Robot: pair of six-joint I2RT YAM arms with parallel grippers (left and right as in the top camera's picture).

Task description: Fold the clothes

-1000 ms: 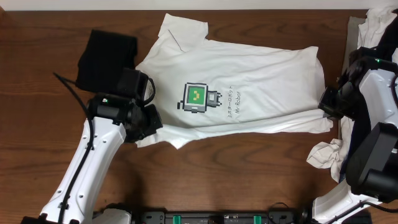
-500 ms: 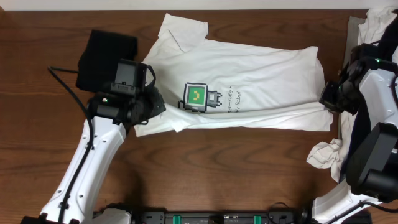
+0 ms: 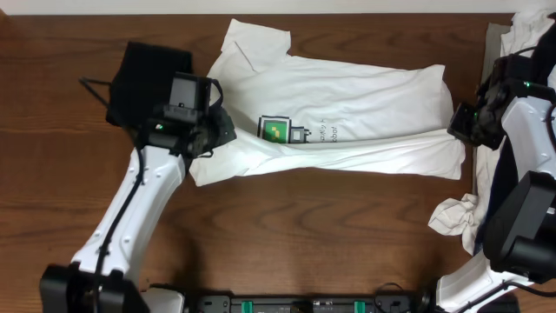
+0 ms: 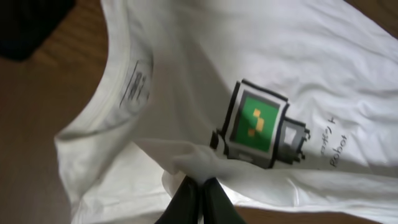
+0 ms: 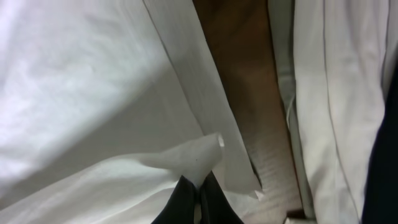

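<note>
Folding lengthwise is in hand: our left tool [image 4: 200, 186] and right tool [image 5: 199, 186] are both clamped tight on the near edge of the white short-sleeved fabric T-shirt [image 3: 365, 96] (print [image 3: 280, 130] half covered), spread on the brown wooden worktop [image 3: 304, 226]. Next, we judge, carry that edge across evenly.

Robot lab setup: bare wood table [image 3: 304, 235], left arm [image 3: 130, 213] and right arm [image 3: 534, 122] based at table's near edge.
</note>
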